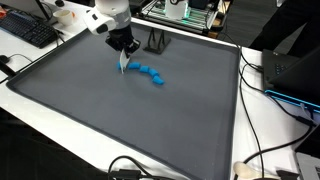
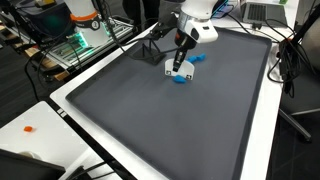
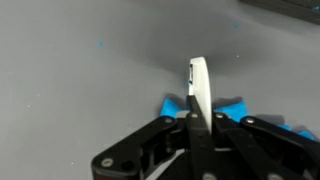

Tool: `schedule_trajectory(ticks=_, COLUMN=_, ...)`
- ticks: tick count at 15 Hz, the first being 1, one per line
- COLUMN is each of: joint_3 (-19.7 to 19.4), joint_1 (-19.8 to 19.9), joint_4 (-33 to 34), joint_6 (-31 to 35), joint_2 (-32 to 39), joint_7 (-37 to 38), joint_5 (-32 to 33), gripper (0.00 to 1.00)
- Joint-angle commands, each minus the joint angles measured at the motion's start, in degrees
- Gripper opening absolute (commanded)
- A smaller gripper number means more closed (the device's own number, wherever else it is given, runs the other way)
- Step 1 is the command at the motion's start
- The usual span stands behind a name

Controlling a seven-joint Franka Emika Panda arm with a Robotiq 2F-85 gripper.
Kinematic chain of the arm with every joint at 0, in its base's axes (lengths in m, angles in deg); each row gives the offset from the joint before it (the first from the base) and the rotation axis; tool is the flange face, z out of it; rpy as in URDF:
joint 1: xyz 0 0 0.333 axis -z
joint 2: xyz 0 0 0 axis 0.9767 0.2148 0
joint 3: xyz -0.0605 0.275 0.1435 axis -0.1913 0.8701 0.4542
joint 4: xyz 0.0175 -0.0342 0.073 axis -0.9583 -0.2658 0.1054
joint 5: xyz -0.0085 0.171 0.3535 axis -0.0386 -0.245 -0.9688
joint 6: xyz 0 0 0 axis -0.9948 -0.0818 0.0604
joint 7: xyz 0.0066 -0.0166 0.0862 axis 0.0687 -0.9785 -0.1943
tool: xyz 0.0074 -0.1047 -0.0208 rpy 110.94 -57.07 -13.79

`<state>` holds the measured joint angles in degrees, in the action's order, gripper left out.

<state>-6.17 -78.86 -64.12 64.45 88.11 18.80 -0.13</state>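
My gripper (image 1: pixel 123 55) is shut on a thin white flat piece (image 3: pixel 198 90) and holds it upright on edge just above the dark grey mat (image 1: pixel 110 110). The white piece also shows in both exterior views, under the fingers (image 1: pixel 123 64) (image 2: pixel 171 68). A curved row of blue pieces lies on the mat right beside and under the gripper; it shows in an exterior view (image 2: pixel 184 77) and behind the fingers in the wrist view (image 3: pixel 235 108). The gripper (image 3: pixel 198 135) hides the blue row's middle.
A black wire stand (image 1: pixel 156 42) stands at the mat's far edge near the gripper. A keyboard (image 1: pixel 25 30) lies off the mat on the white table. Cables (image 1: pixel 262 160) run along the table edge. A rack with green lights (image 2: pixel 75 45) stands beside the table.
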Motion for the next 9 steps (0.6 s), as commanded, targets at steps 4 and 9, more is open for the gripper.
schedule_trajectory(ticks=4, joint_3=-0.09, joint_1=0.24, joint_4=-3.55, joint_6=-1.99, joint_2=-4.97, joint_7=3.35, joint_5=-2.05, gripper=0.01)
schedule_trajectory(ticks=9, joint_3=-0.5, joint_1=0.36, joint_4=-5.66, joint_6=-4.12, joint_2=-10.92, joint_7=10.8, joint_5=-7.31, gripper=0.01)
